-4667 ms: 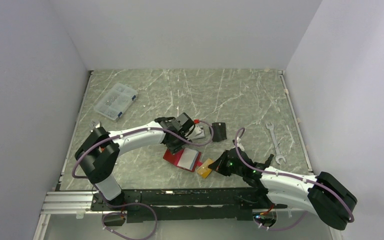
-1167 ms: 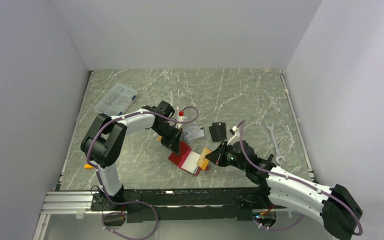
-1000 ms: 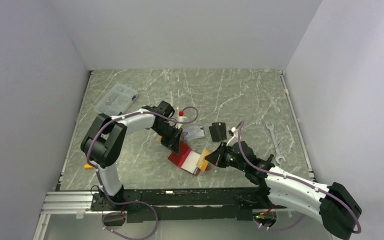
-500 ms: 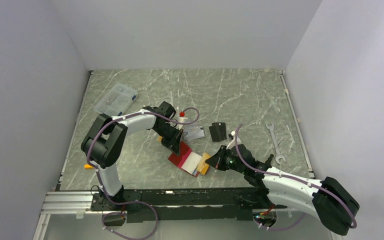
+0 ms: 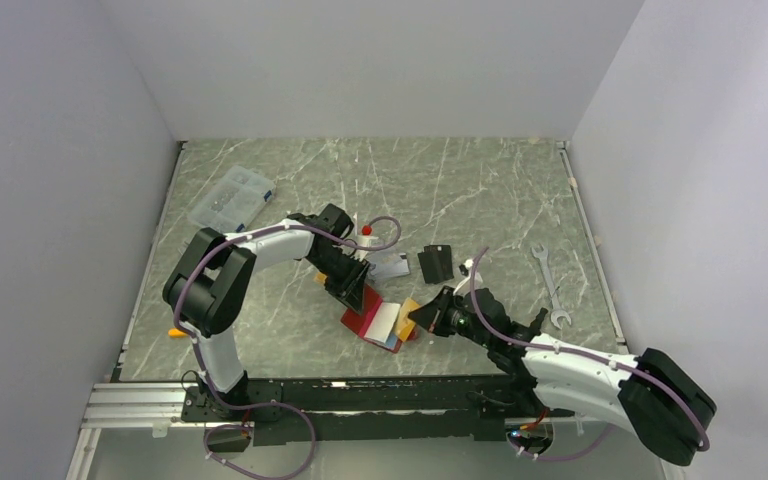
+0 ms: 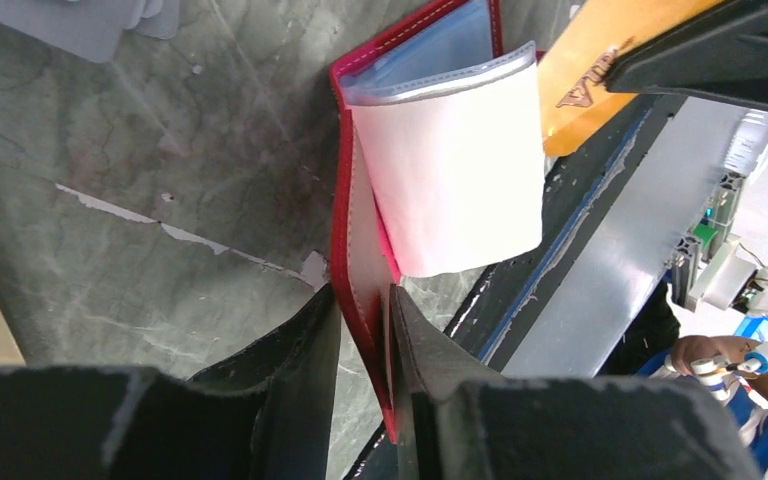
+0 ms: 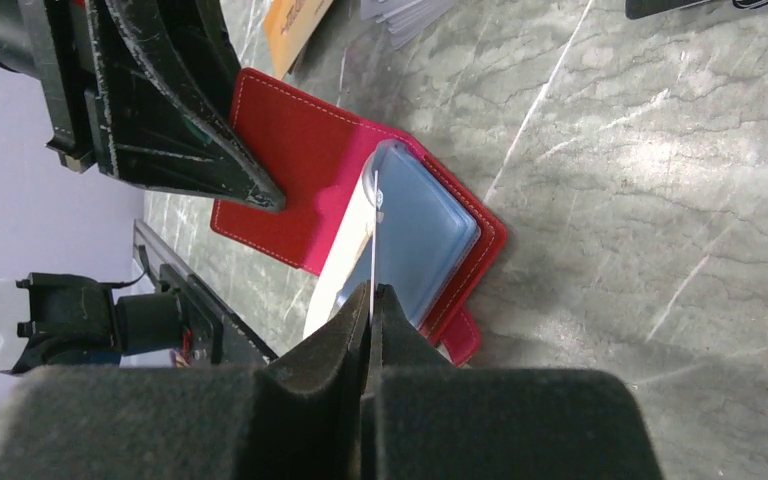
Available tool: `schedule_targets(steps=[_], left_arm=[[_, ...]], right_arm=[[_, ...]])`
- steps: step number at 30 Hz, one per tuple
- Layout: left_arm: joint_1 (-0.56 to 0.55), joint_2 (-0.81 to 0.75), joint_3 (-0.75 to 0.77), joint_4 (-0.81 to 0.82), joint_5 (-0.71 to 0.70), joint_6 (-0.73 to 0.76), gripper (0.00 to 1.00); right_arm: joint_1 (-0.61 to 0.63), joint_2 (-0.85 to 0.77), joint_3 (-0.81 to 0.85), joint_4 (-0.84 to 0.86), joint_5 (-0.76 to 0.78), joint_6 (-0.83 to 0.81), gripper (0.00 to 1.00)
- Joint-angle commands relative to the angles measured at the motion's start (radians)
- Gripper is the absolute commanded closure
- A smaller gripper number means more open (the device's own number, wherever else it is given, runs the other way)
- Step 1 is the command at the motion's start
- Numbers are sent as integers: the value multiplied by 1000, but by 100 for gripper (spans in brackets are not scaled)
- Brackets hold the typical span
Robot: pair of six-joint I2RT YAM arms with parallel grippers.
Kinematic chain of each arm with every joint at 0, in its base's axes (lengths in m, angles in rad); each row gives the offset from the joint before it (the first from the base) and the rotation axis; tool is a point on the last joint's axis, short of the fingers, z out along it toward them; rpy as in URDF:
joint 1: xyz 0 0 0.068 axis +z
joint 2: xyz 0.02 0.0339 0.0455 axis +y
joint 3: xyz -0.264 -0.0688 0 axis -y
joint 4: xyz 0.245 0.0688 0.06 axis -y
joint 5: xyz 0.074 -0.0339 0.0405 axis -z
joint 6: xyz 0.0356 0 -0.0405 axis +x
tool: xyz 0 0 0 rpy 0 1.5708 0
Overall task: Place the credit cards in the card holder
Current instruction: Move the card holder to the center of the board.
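- two grippers are on the job as i watch: my left gripper has its fingers pinched together on the near cover of the card holder, clamping the red leather flap between them.
- the card holder lies open on the marble table, red covers spread, with a pale clear pocket standing up from its spine.
- my right gripper is closed on a gold-orange card — held on edge, its leading edge touching the lip of the clear pocket at the holder's right side.
- more credit cards, a silver-white stack, sit on the table just beyond the holder; one more gold-orange card lies beside them, behind the left arm.
- a small black rectangle rests near the stack, apart from the holder.
- further off — a clear parts box at far left and a wrench at right.
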Motion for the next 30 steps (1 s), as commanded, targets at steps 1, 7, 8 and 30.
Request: schedule_targets(steps=[1, 7, 8, 30], left_arm=[[18, -52, 13, 0, 89, 12, 71], [79, -62, 8, -15, 158, 35, 70], [87, -64, 10, -22, 170, 41, 69], [161, -23, 45, -72, 302, 87, 69]], right_arm=[[-1, 41, 48, 111, 0, -32, 100], [-2, 95, 76, 169, -42, -63, 100], [-1, 101, 82, 176, -47, -70, 100], [-3, 394, 232, 285, -157, -105, 100]])
